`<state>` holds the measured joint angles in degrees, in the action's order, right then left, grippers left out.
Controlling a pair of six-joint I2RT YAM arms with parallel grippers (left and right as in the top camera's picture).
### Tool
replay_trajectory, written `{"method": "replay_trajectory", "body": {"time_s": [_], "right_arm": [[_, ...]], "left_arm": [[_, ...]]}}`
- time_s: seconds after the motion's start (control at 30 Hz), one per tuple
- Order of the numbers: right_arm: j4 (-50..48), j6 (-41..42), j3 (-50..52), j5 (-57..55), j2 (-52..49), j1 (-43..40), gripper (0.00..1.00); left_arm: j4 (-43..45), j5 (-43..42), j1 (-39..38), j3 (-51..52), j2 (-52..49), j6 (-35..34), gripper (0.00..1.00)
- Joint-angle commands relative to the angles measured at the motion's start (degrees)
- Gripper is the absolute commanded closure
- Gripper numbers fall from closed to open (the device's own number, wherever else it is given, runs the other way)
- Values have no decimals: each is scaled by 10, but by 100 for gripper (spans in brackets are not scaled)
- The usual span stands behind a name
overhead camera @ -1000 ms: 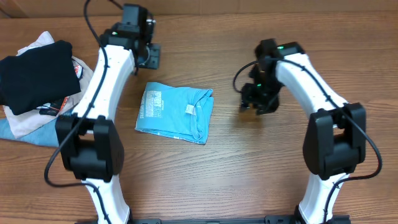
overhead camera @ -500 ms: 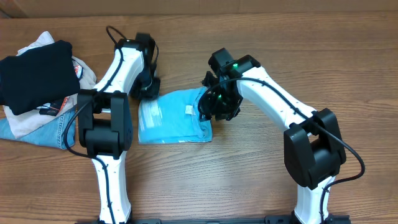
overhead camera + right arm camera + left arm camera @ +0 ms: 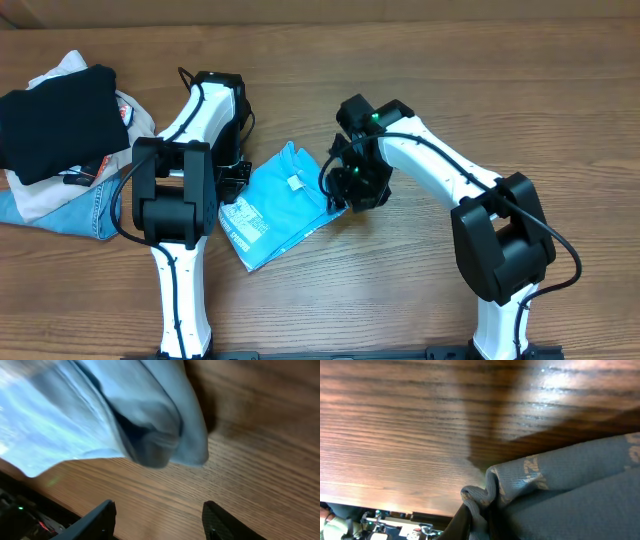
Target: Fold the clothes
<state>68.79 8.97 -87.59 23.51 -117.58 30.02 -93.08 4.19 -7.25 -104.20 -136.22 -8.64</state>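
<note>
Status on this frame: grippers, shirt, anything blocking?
Left gripper shut on shirt edge. Right gripper open at shirt's opposite edge. Shirt folded, lying askew. Clothes pile off to the side, not in the way.

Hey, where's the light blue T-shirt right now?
In the overhead view, the T-shirt lies mid-table between the left gripper, which pinches its edge, and the right gripper.

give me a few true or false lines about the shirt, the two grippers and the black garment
1. The shirt lies between the two grippers. True.
2. The right gripper is clamped on the shirt. False: its fingers stand apart with only table between them, and the shirt is just beyond their tips.
3. The left gripper pinches a bunched edge of the shirt. True.
4. The black garment lies on the shirt. False: it sits on the pile at the table's left, apart from the shirt.
</note>
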Motion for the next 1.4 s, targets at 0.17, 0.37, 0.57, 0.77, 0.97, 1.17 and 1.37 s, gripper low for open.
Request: {"method": "replay_trajectory", "body": {"time_s": [0.17,0.37,0.57,0.77,0.97,1.17,1.37], "right_arm": [[-71,0,54,-95,24,28,41],[-149,37,66,-197,24,26,42],[-210,37,66,-277,24,18,42],[-271,24,66,-345,24,-4,42],[-251,-5,66,-381,24,-39,42],[-192,-2,66,-376,24,-79,41],[-175,0,66,-353,24,-95,41]], "left_arm": [[1,-28,-4,2,-4,-8,87],[0,-28,-7,2,-4,-8,80],[4,-28,-7,2,-4,-8,45],[24,-28,-9,2,-4,-25,43],[80,-41,-12,2,2,-38,42],[148,-41,-2,-21,19,-50,38],[148,-40,12,-100,20,-56,29]]}}
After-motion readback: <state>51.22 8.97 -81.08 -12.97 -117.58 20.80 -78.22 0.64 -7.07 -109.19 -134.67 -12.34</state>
